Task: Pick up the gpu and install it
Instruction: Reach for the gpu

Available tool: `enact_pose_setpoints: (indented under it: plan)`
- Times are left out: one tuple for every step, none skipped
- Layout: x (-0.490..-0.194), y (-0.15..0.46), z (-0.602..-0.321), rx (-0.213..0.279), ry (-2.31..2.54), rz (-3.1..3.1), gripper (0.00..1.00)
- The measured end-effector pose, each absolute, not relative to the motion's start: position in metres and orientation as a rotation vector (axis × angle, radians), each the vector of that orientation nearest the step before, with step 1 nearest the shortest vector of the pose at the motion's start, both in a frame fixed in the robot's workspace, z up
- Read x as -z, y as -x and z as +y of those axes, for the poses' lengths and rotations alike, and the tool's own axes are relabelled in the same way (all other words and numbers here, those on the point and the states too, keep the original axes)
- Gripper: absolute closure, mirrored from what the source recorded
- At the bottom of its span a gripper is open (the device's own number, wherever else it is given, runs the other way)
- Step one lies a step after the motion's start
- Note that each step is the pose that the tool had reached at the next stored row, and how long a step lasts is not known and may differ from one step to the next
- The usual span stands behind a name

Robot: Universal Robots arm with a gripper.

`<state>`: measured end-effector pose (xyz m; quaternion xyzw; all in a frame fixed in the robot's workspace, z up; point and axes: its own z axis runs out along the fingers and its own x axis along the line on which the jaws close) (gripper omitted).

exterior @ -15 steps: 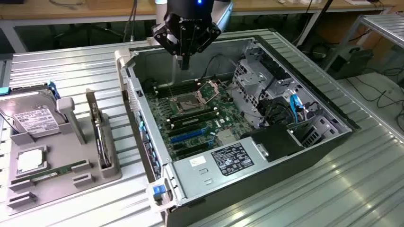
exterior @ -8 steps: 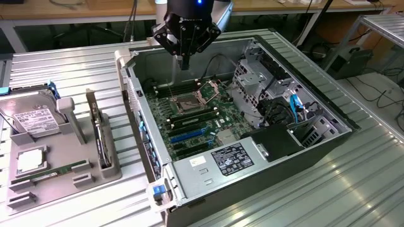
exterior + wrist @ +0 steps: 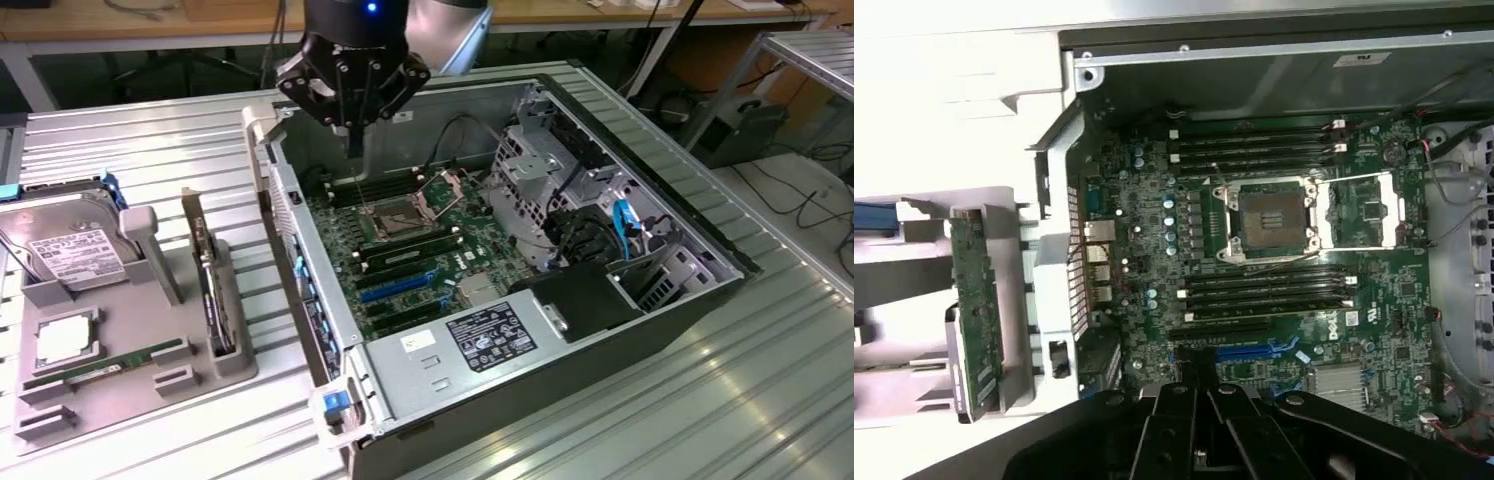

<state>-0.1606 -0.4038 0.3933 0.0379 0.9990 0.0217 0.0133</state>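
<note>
Over the open computer case (image 3: 441,365), near its back wall, my gripper (image 3: 356,148) hangs with its fingers drawn close together and nothing between them. The tips point straight down at the motherboard (image 3: 414,250), close to the open CPU socket (image 3: 400,215). The gpu (image 3: 216,295) is not in hand: it stands on edge in the grey tray (image 3: 134,390) on the exterior view's left, well apart from the gripper, with the case's side wall between the two.

My worry is that wall and the socket. A low sideways sweep toward the tray would, I judge, clip the case rim or drag the fingertips across the bare socket and the memory slots. Fingers this narrow also cannot straddle the thin card; arriving like this could tip it in its slot, toward the hard drive (image 3: 67,245) nearby.

The arm reaches in from above, wrist vertical, gripper body above the case rim and the fingers dipping toward the opening
</note>
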Motion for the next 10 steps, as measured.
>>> enact_pose_setpoints:
  plan:
    - [-0.393, 0.168, -0.406, -0.068, -0.118, 3.112, 0.89]
    - [-0.393, 0.174, -0.407, -0.068, -0.118, 3.112, 0.89]
    - [-0.393, 0.178, -0.408, -0.068, -0.118, 3.112, 0.89]
    - [-0.393, 0.183, -0.409, -0.068, -0.118, 3.112, 0.89]
    - [-0.393, 0.188, -0.410, -0.068, -0.118, 3.112, 0.89]
    - [-0.393, 0.192, -0.410, -0.068, -0.118, 3.112, 0.89]
    - [-0.393, 0.198, -0.412, -0.068, -0.118, 3.112, 0.89]
    - [-0.393, 0.202, -0.413, -0.068, -0.118, 3.112, 0.89]
    - [-0.393, 0.207, -0.413, -0.068, -0.118, 3.112, 0.89]
    - [-0.393, 0.213, -0.415, -0.068, -0.118, 3.112, 0.89]
